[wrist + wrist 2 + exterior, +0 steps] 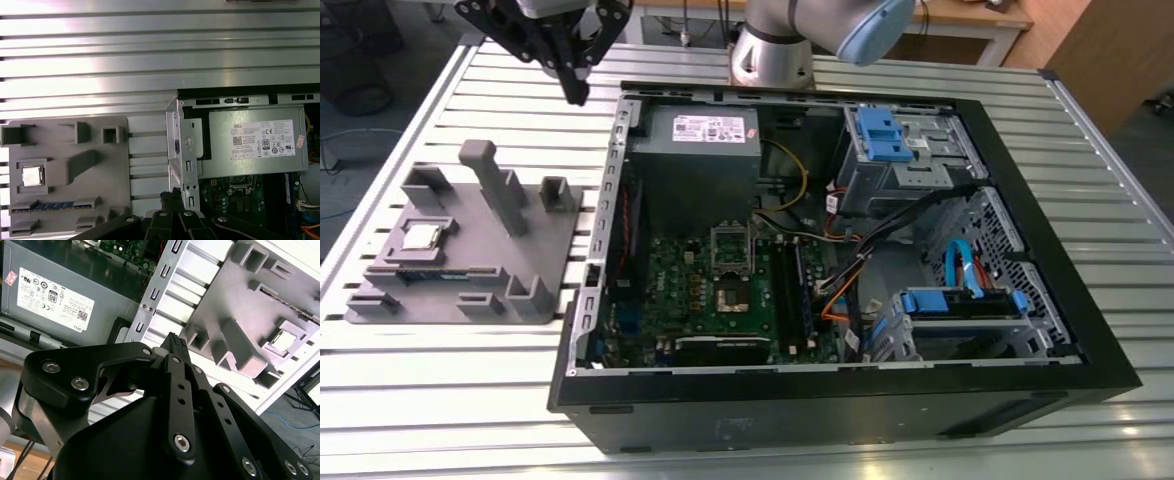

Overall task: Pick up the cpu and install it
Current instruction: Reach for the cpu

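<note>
The cpu (424,236) is a small shiny square chip lying in a recess of the grey fixture (560,250) at the exterior view's left. Both wrist views show the cpu (284,341) (32,176) flat in that recess. My gripper (574,92) hangs high over the slatted table, off the back corner of the open computer case (1067,330), well apart from the cpu. Its black fingers (174,342) meet at the tips, shut on nothing. The dark cpu socket (731,290) sits on the green motherboard inside the case.
A grey power supply (700,135) with a white label fills the case's back corner nearest the gripper. Blue drive brackets (887,135) and cables crowd the exterior view's right of the case. Tall posts (487,180) rise from the fixture, and a memory stick (55,205) lies in it.
</note>
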